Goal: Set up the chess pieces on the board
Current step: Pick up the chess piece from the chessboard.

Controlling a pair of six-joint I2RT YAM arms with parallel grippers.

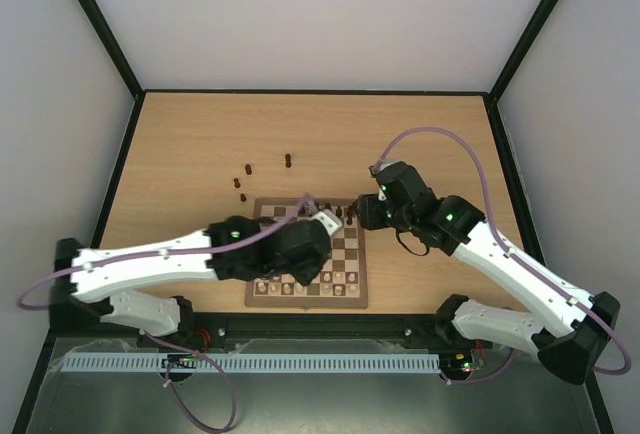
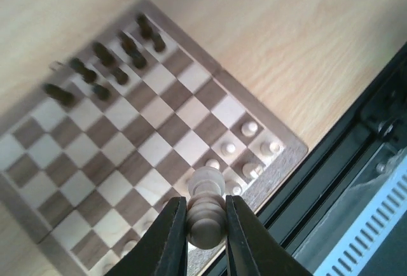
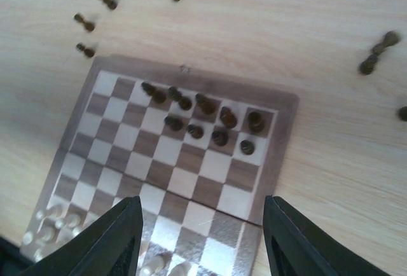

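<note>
A pale chessman [image 2: 206,220] is pinched between the fingers of the left gripper [image 2: 205,203] above the board [image 2: 289,141]. The right gripper [image 3: 201,207] is held spread and empty over the board. Seen from above, dark pieces [image 3: 197,117] are ranked along its 12 o'clock edge. Others are scattered on the table [image 1: 180,154] toward 11 o'clock.
</note>
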